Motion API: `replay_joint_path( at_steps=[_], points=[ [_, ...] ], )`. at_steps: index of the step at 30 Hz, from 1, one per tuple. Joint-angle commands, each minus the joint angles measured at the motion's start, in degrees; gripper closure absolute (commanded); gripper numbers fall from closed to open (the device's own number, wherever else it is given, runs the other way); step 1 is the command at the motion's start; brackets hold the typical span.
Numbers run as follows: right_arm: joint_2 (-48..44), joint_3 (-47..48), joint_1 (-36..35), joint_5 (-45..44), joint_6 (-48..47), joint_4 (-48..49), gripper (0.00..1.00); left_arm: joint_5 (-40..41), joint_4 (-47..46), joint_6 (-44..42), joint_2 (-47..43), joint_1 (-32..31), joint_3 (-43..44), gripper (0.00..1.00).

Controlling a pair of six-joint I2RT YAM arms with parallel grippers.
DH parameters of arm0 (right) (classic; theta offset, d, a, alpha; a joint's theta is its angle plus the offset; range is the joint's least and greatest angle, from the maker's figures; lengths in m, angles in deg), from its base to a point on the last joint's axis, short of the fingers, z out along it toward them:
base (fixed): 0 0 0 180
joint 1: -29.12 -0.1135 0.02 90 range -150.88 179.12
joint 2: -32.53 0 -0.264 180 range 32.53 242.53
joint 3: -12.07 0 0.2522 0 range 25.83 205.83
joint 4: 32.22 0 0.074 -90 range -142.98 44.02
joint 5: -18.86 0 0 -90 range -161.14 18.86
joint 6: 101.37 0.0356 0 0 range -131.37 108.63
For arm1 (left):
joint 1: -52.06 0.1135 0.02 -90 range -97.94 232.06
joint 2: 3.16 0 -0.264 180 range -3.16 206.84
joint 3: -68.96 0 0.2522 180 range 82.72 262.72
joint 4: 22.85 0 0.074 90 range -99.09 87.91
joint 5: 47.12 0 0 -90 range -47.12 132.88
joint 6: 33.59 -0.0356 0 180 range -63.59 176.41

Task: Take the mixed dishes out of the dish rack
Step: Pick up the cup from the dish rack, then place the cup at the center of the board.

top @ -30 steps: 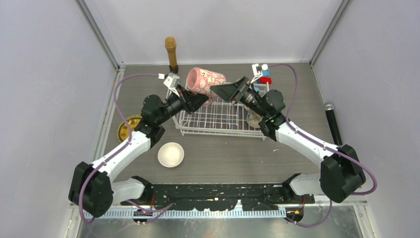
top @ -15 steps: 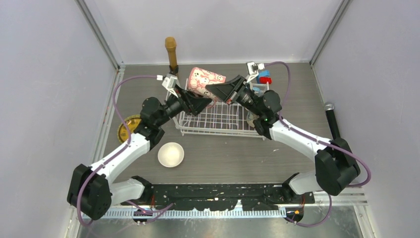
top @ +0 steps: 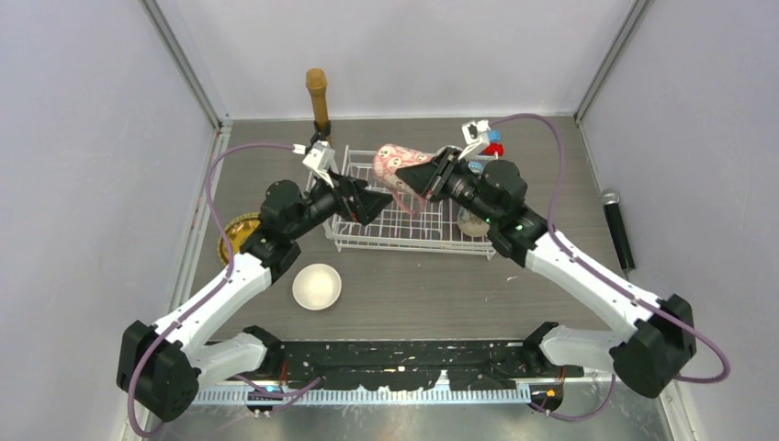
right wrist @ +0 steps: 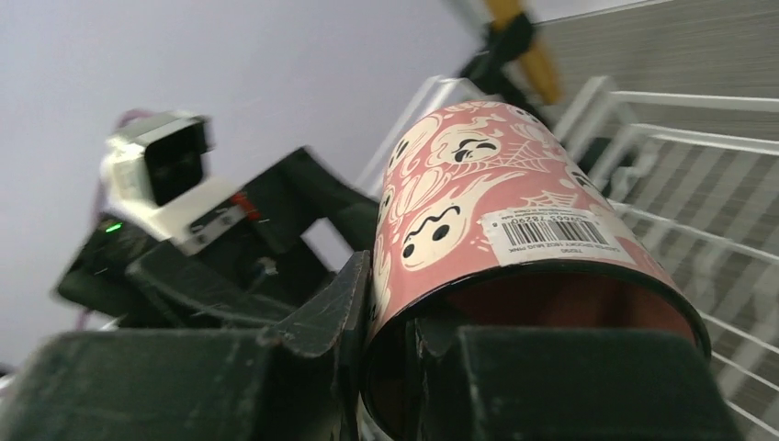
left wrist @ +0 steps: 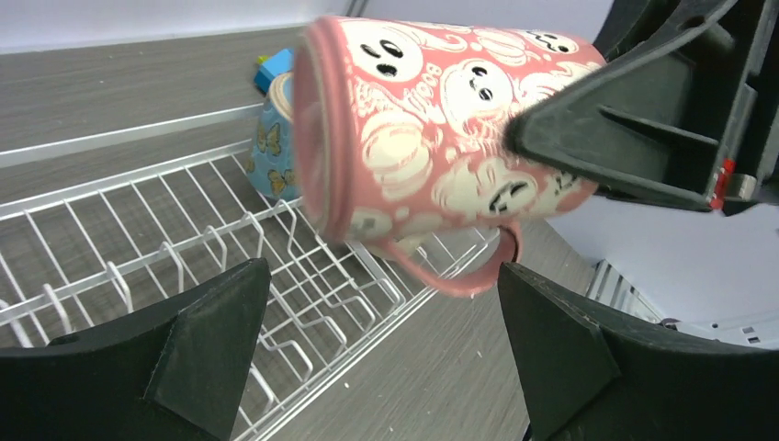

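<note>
Mug [top: 397, 158], pink, lies sideways above the dish rack [top: 404, 244], rim pinched by right tool [top: 406, 176], base facing wide-open left tool [top: 377, 204].

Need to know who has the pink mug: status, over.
Right gripper shut on pink mug rim, mug sideways over dish rack. Left gripper open, flanking it, no grip.

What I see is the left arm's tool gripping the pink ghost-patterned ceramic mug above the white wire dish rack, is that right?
Not quite. It is the right tool that grips the pink ghost-patterned ceramic mug, clamped on its wall at the rim, as the right wrist view shows. The left tool is open and touches nothing. The mug is indeed above the white wire dish rack.
</note>
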Motion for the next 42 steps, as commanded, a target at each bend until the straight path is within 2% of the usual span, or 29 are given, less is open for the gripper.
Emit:
replay_joint_path(
  at_steps=[1, 6, 10, 12, 19, 22, 25, 30, 34, 42],
  points=[
    [-8.35, 9.69, 0.27, -21.78, -12.01, -22.15, 1.0, 2.06, 3.5, -2.68, -2.66, 0.12, 2.88, 0.0],
    [-9.32, 20.0, 1.14, -43.47, -19.93, -46.81, 1.0, 1.83, 5.51, -3.49, -2.99, 0.12, 2.88, 0.0],
    [-6.1, 26.98, 3.8, -55.46, -23.74, -61.31, 1.0, 1.7, 5.68, -4.72, -3.3, 0.12, 2.17, 0.0],
    [-4.95, 28.21, 6.15, -58.65, -24.29, -65.96, 1.0, 1.93, 5.32, -4.94, -2.96, 0.12, 1.88, 0.0],
    [-0.23, 28.77, 18.45, -59.61, -23.12, -76.73, 1.0, -1.63, 3.2, -3.68, 0.39, 0.03, 1.85, 0.0],
    [2.16, 27.94, 23.4, -58.05, -23.08, -78.18, 1.0, -1.71, 2.98, -3.48, 1.83, 0.03, 1.98, 0.0],
    [4.55, 25.87, 26.88, -52.43, -23.88, -78.01, 1.0, -2.63, 2.73, -3.27, 2.72, 0.03, 2.09, 0.0],
    [10.35, 24.02, 33.06, -50.15, -24.38, -78.03, 1.0, -2.67, 2.28, -3.0, 3.15, 0.03, 1.74, 0.0],
    [10.65, 20.19, 38.24, -40.09, -24.57, -73.22, 1.0, -2.55, 2.28, -3.0, 2.91, 0.03, 1.65, 0.0],
    [11.25, 14.19, 41.01, -34.75, -23.67, -66.56, 1.0, -2.4, 2.11, -2.94, 2.84, 0.03, 1.39, 0.0]
  ],
)
